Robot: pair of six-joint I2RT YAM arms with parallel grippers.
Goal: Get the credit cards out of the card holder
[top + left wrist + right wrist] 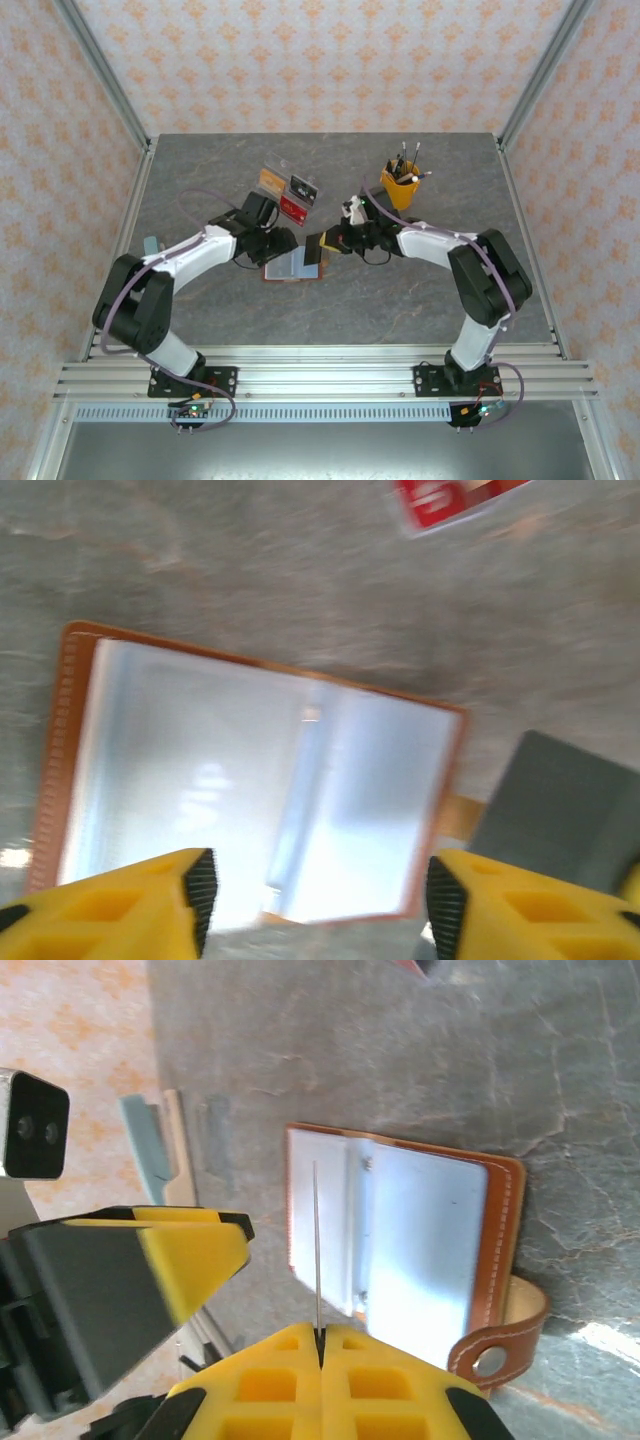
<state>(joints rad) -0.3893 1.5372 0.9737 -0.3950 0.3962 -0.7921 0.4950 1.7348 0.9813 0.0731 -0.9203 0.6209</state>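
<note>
The right gripper [320,1333] is clamped on one edge of a light, thin, stiff, probably slippery credit card [316,1250] above the card holder [430,1240], which lies open on the table [200,300] beneath the left gripper [320,895], its fingers apart.

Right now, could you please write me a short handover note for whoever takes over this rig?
Left gripper: jaws open, holding nothing, above the open card holder.
Right gripper: jaws shut on one credit card, seen edge-on over the holder.
Card holder: lying open on the table.
Done: one card gripped; I cannot tell whether it is fully clear of its pocket.
Left: probably draw that card away, set it down, then check the pale pockets for more; none plainly shows.
</note>
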